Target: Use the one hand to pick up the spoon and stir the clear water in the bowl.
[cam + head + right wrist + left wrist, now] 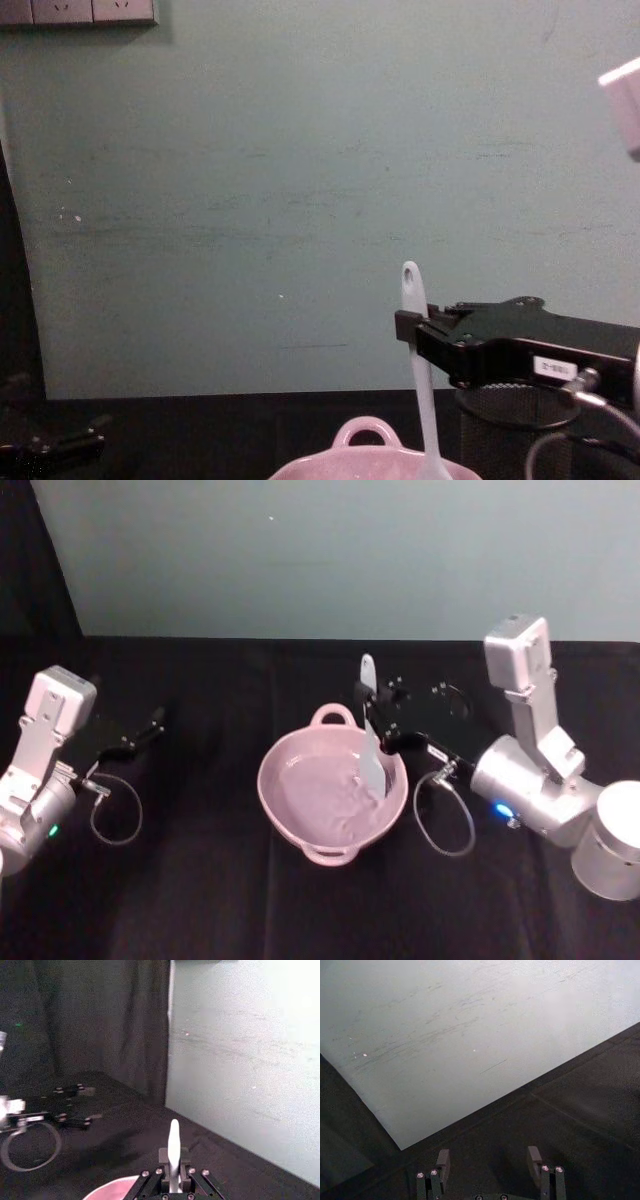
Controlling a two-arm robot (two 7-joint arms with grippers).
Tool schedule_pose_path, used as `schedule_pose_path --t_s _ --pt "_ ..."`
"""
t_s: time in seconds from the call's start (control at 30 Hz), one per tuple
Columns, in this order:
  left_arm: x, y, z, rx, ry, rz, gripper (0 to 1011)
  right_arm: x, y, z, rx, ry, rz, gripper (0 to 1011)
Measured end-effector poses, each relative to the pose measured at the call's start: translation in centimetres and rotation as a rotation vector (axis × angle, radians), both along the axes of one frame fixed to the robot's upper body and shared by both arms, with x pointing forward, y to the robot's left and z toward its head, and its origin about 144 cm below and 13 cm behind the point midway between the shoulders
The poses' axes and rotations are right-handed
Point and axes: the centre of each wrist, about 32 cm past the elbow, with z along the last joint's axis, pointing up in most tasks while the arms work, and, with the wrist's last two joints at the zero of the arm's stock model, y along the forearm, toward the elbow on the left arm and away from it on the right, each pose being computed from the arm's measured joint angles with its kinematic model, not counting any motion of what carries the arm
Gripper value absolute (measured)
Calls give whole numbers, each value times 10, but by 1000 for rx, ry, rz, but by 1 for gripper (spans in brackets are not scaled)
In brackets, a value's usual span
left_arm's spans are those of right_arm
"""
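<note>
Black tabletop [200,900], teal wall; right tool [378,723] clamped on spoon [373,770] near handle top, head dipped in bowl [265,780] just below. Best stir in small slow circles, off the rim. The left tool [150,723] is parked well apart, jaws spread.

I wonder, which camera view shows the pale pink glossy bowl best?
The head view: the pale pink glossy bowl shows whole, water inside, the right hand holding the long white plastic spoon in it. The chest view catches just its loop handle and rim; the right wrist view, a rim sliver. The left hand sits parked at left.
</note>
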Motion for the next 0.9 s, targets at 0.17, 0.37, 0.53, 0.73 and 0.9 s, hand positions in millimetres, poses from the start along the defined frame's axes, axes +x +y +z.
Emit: schedule_pose_path --t_s 0.17,0.37,0.53,0.73,0.9 --pt "0 0 0 0 0 0 1011 -14 -7 4 24 52 45 123" --pt "0 0 0 0 0 0 1011 -23 -9 8 58 91 96 123" --pt "0 0 0 0 0 0 1011 -26 -3 8 80 116 139 123" --pt "0 0 0 0 0 0 1011 -20 10 3 104 130 174 123" --pt "0 0 0 0 0 0 1011 -11 22 -2 133 127 191 123"
